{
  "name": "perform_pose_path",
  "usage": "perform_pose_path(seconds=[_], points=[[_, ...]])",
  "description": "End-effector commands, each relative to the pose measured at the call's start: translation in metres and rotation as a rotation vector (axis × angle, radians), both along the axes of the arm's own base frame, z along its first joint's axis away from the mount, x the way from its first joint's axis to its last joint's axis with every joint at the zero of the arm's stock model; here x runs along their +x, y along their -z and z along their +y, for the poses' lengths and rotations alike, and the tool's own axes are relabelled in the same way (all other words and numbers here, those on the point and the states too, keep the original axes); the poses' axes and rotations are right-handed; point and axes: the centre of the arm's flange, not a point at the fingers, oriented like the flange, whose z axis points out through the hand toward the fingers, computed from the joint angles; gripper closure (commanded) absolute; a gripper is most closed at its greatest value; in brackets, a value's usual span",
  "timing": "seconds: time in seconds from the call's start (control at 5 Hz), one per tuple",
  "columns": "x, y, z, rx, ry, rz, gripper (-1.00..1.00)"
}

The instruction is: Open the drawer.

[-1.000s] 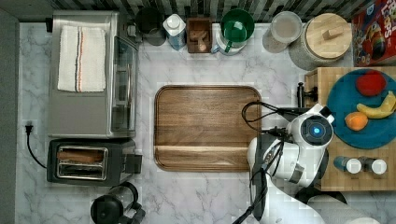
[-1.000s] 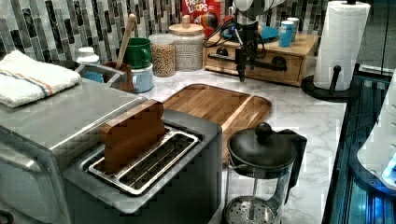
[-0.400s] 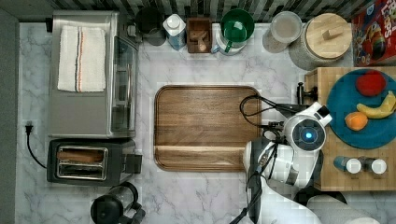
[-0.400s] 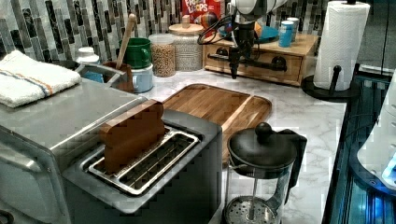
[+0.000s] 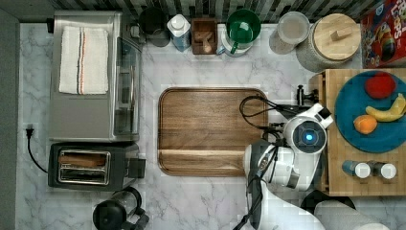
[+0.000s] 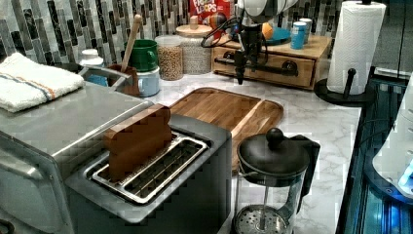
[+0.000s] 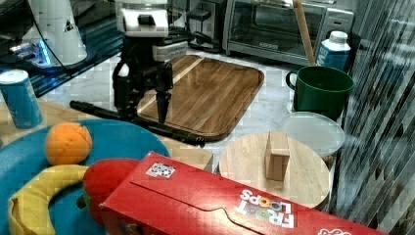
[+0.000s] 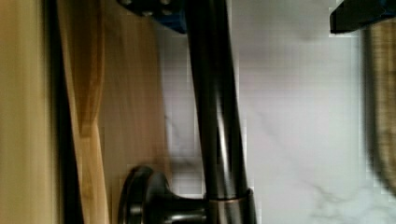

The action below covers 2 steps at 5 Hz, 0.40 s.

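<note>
The drawer (image 6: pixel 304 78) is the light bamboo front of a box standing on the marble counter, with a long black bar handle (image 6: pixel 275 68) across it. From the left view it looks slightly open. My gripper (image 6: pixel 246 68) hangs fingers-down over the handle, near its end at the left view's left. It is open, with one finger on each side of the bar. In the right view the gripper (image 7: pixel 146 107) straddles the handle (image 7: pixel 181 134). In the wrist view the handle (image 8: pixel 217 116) runs between the fingertips (image 8: pixel 359 16), closer to the finger on the drawer front's (image 8: pixel 126 116) side.
A walnut cutting board (image 5: pixel 206 129) lies just beside the drawer. On the drawer box sit a blue plate (image 5: pixel 349 124) of fruit and shakers (image 5: pixel 373 170). A paper towel roll (image 6: pixel 353 46) stands at the left view's right. Jars, a green mug (image 5: pixel 242 26), a toaster (image 5: pixel 88 165) and a French press (image 6: pixel 272 175) line the counter.
The gripper slid along the handle toward the left view's left, mostly in the first half second. The drawer has started to slide open.
</note>
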Motion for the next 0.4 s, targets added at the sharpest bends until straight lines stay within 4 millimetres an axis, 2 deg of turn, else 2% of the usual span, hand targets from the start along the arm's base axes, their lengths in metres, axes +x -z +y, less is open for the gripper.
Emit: perform_pose_path(seconds=[0.2,0.4], points=[[0.0196,0.0026,0.2798,0.098,-0.280,0.003,-1.00],[0.0204,-0.0011,0.2864,0.105,-0.253,0.005,-1.00]])
